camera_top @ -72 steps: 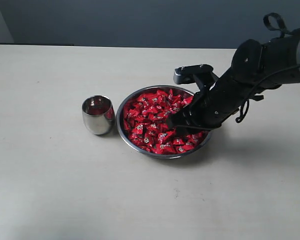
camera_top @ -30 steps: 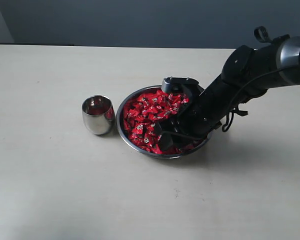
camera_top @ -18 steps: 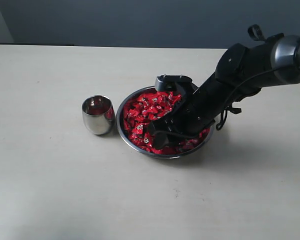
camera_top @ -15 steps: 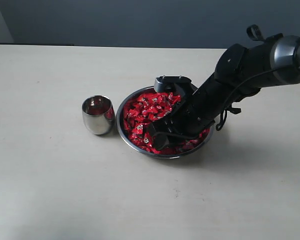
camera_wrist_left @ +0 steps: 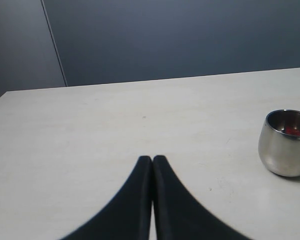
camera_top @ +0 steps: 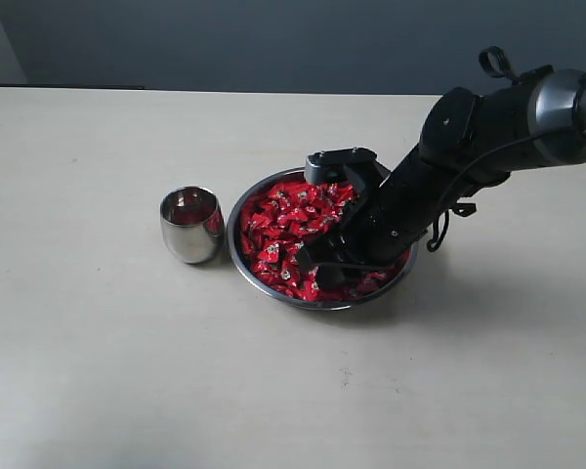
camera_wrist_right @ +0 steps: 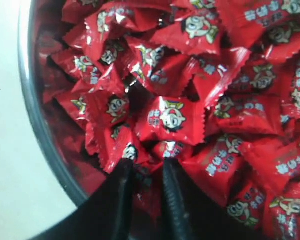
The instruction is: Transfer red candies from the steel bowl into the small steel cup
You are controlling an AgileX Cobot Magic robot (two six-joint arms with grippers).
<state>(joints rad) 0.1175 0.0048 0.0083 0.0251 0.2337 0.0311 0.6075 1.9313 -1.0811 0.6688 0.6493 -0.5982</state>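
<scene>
Pushed tip-first into the red candies (camera_wrist_right: 172,117): R end effector (camera_wrist_right: 147,167), fingers (camera_wrist_right: 124,175) set close w/ only a narrow gap and a bit of red wrapper showing betw. them. Cannot tell whether clamped on a sweet or just nosed in among the pile. In ext. view, R end effector (camera_top: 317,266) low over the heap, black arm (camera_top: 469,147) slanting up & away to the right.

Holding the heap: steel bowl (camera_top: 232,239), wide & shallow, about mid-tabletop (camera_top: 127,371), red candies (camera_top: 283,220) filling it nearly to the rim. From the R wrist cam, steel bowl rim (camera_wrist_right: 30,105) curving past near the fingertips, pale tabletop beyond it.

Just beside the bowl on its left in ext. view, upright: small steel cup (camera_top: 190,230). Touching or a hair apart, cannot tell. Reddish inside; candy or reflection, unclear from there.

L end effector (camera_wrist_left: 152,159): clenched, fingers pressed together, nothing betw. them, over bare tabletop (camera_wrist_left: 90,130). Well apart from it, small steel cup (camera_wrist_left: 284,147), upright, w/ something red low inside.
</scene>
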